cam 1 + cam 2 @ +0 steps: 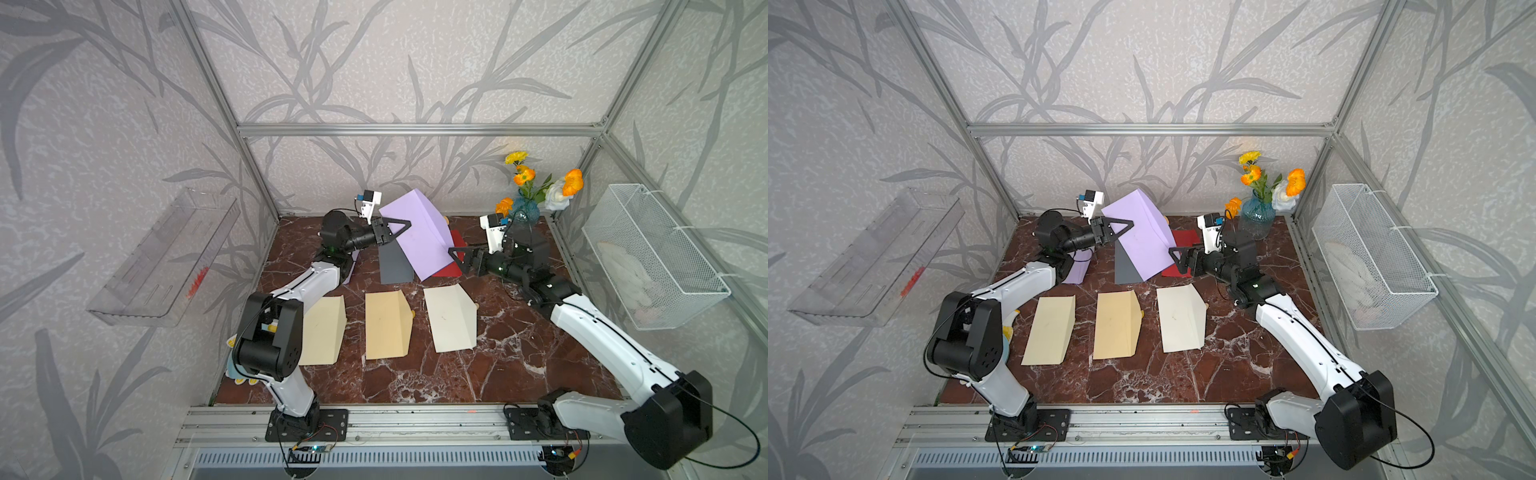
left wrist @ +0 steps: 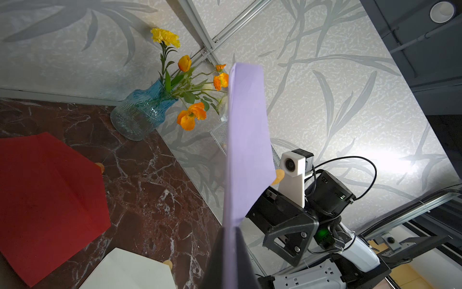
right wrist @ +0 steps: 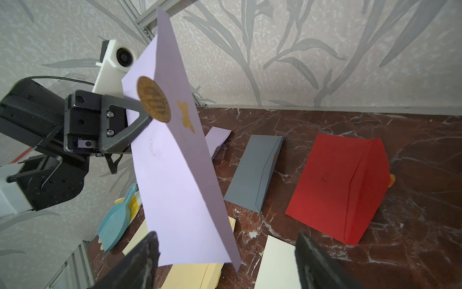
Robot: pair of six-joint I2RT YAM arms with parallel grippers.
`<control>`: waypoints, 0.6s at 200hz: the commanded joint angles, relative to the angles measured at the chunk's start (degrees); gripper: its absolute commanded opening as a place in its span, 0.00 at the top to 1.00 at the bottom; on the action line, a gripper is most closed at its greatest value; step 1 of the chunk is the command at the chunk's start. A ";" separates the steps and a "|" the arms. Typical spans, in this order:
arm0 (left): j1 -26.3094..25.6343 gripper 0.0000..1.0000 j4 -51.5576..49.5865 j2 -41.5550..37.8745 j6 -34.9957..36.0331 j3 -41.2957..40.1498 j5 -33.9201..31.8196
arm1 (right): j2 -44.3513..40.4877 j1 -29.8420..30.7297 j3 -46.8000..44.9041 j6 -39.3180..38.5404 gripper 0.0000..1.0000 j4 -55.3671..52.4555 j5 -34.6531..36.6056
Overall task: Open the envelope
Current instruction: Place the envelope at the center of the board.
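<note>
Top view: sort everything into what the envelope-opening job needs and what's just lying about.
In use: lilac envelope, left end effector shut on it, right end effector open near it.
Lying about: grey envelope, red envelope, three cream envelopes, flower vase, wire basket.

left tool (image 3: 147,117) pinches the raised lilac envelope (image 3: 175,175) beside its round seal (image 3: 153,99).

White-shelled arms (image 1: 594,332), bulky black joints (image 1: 270,332)
</note>
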 commanded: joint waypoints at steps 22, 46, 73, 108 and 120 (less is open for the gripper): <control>-0.88 1.00 1.07 -1.01 1.73 2.38 5.17 | 3.04 -0.18 2.33 0.24 0.27 3.57 -2.94; -1.14 1.00 -1.12 -1.26 3.82 2.19 6.01 | 3.65 -0.27 3.04 0.26 0.43 4.66 -4.29; -1.14 1.00 -1.78 -1.12 5.23 1.48 6.01 | 3.74 -0.36 2.95 1.04 0.66 6.14 -6.83; -1.14 1.00 1.81 0.46 3.07 1.60 6.10 | 3.75 -0.37 2.46 2.01 0.84 7.59 -10.02; -1.14 1.00 3.35 1.07 1.84 1.79 6.12 | 3.81 -0.39 2.14 2.34 0.90 8.18 -10.74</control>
